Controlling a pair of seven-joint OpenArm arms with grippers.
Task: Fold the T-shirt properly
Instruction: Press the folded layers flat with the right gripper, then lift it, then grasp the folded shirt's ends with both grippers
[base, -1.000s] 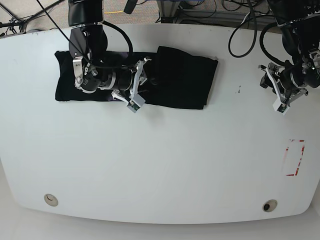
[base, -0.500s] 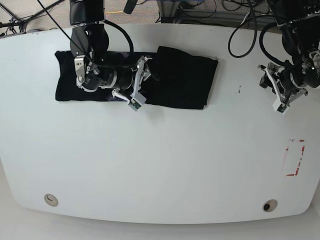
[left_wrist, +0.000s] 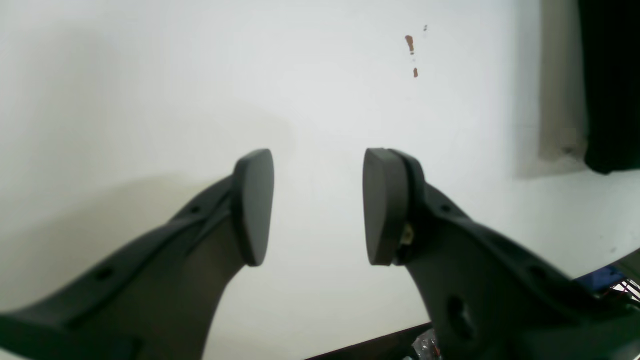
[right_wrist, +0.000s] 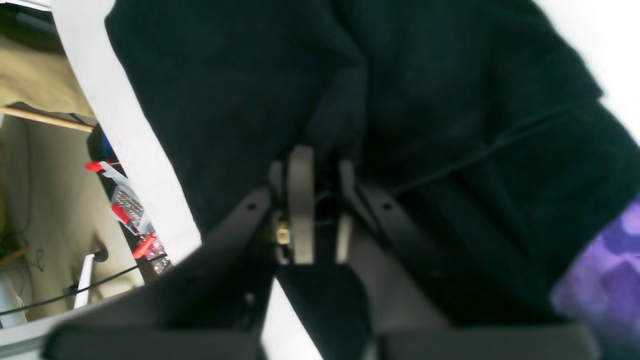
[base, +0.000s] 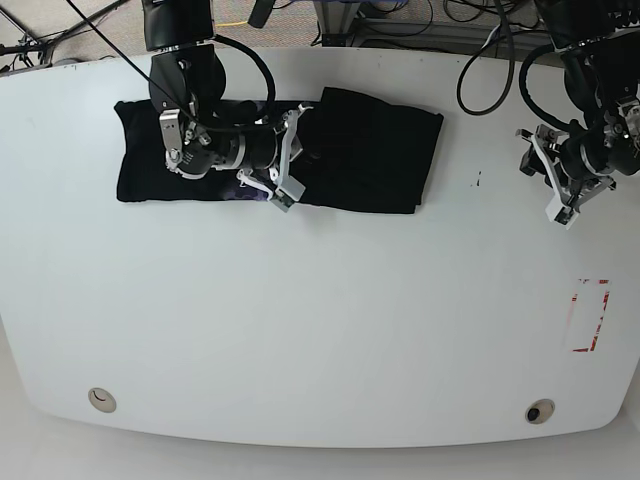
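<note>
While the T-shirt (base: 340, 150) lay stretched along the far side of the white table (base: 320, 320), you had the right gripper (right_wrist: 317, 205) clamped on a bunched ridge of its black cloth near the middle — the wrist view showed the 2 fingers (right_wrist: 300, 210) drawn close with fabric pinched between them. You could see a patch of the purple print (right_wrist: 605, 260) at that view's lower right, just beside the gripper.

The cloth looked soft and light, limp enough to sag and crease wherever it was lifted; it would likely drag across the table rather than slide as 1 piece. You would do best to take hold at an edge or a fold line, where several layers give the pads something to bite, and not on a single flat layer.

Your left gripper (left_wrist: 317, 205) hung well apart from the shirt over bare table, its fingers parted and holding nothing.

The table was smooth, pale and matte, with a few small reddish specks (left_wrist: 410, 44) and a red-marked rectangle (base: 590, 315) toward its near right — otherwise bare. Beyond the far edge you had cables (base: 480, 60) and stands crowding the floor.
</note>
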